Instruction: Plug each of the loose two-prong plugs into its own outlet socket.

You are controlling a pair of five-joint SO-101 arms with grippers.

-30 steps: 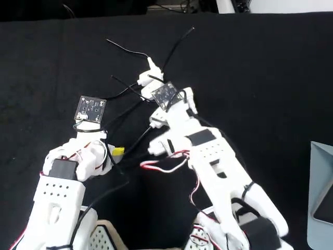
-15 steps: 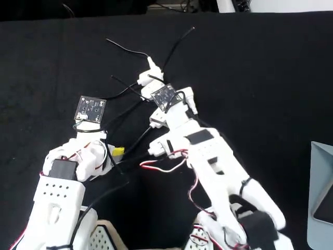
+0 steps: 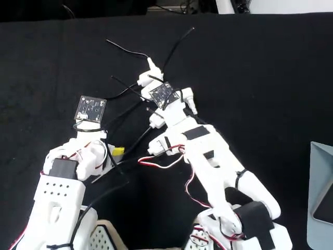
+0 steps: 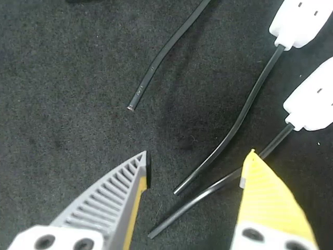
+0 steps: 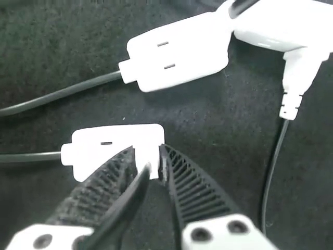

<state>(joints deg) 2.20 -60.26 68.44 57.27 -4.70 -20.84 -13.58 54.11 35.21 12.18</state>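
Near socket: white plastic. It lies flat on the surface, with its end beneath the tips of my right fingers.
Far socket: lies just beyond those fingertips, slot face up, apart from the near one.
Other plug: the white piece off to the side of the right fingers. I take it for a plug, but its prongs are hard to make out.
Handling: I judge the near socket light and rigid, with a smooth shell that could slip. Its black cord looks springy enough to drag or twist the body.
Where to hold: across the flat sides at mid-body, behind the slots, and never on the cord. A nip at the end corner will likely let it pivot.
Right fingers: almost pressed together, pinching a small white plug over the end of the near socket.
Left fingers: spread wide and holding nothing. A loose cord end lies just ahead of them.
Change: in the high view the right arm has swung at its base and elbow, and its wrist has come down a little towards the surface. The left arm has not moved.
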